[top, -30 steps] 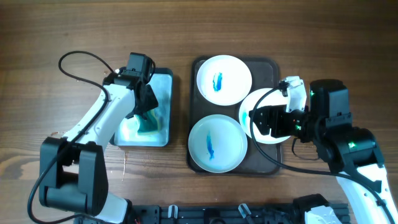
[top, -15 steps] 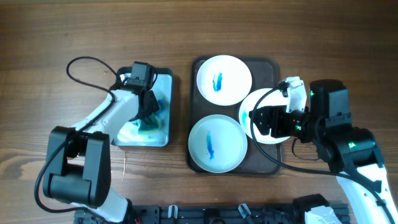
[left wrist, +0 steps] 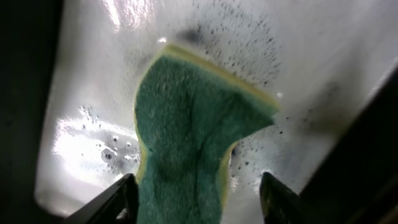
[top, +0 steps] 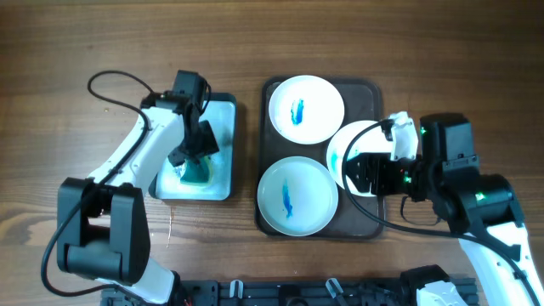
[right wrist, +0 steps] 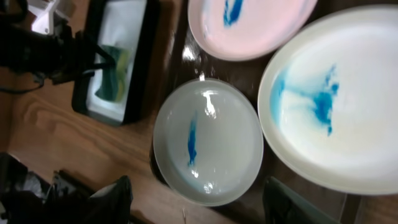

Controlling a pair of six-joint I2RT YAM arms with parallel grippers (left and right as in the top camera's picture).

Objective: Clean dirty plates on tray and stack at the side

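Three white plates with blue smears lie on the dark tray (top: 374, 89): one at the back (top: 306, 109), one at the front (top: 296, 195), and a third (top: 342, 151) on the right, partly under my right gripper (top: 367, 170). In the right wrist view that gripper (right wrist: 202, 202) stands open and holds nothing, with the front plate (right wrist: 208, 140) below it and the right plate (right wrist: 336, 106) beside it. My left gripper (top: 192, 155) hangs over a green sponge (left wrist: 193, 124). Its jaws are open around the sponge's near end; one finger touches it, the other is apart.
The sponge lies in a small black-rimmed tray (top: 223, 115) with a wet mint-white inside, left of the dark tray. Bare wooden table (top: 425, 51) surrounds both trays. The left arm's cable (top: 110, 81) loops over the table at the back left.
My left gripper has shifted toward the front of the small tray, and the sponge lies further forward. The right gripper has turned slightly over the right plate.
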